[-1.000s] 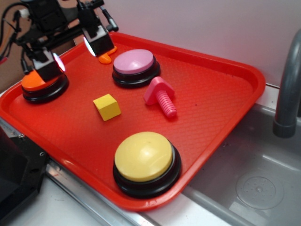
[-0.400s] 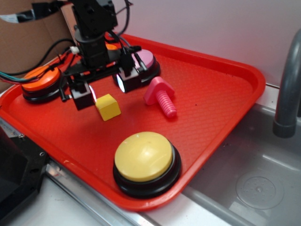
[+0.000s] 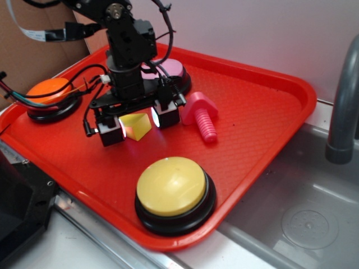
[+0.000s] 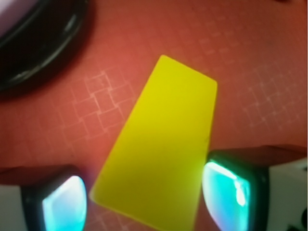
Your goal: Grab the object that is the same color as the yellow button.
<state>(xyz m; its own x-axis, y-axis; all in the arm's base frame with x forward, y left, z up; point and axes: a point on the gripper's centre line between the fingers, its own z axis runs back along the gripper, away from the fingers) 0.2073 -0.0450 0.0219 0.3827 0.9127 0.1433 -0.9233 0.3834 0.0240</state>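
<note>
Exterior view: the gripper [image 3: 138, 124] is down at the red tray [image 3: 263, 106], its two fingers standing on either side of the yellow cube [image 3: 136, 125]. The jaws are spread, and the cube sits on the tray between them. Wrist view: the cube [image 4: 161, 149] fills the middle, turned at an angle to the fingers; the left pad is right against the cube's lower corner, though contact cannot be confirmed, while the right pad stands beside the cube's long edge, with a little tray showing between lower down.

Around the tool in the exterior view: the pink bolt [image 3: 203, 115] lies just beside the gripper on its right-hand finger side, head toward the tool. The pink-topped button [image 3: 171, 72] sits behind the arm, partly hidden by it. The orange-topped button [image 3: 51, 95] rests beyond the other finger, well apart. The yellow button [image 3: 173, 189] stands in front of the gripper, nearer the camera, close to the tray's front rim.
</note>
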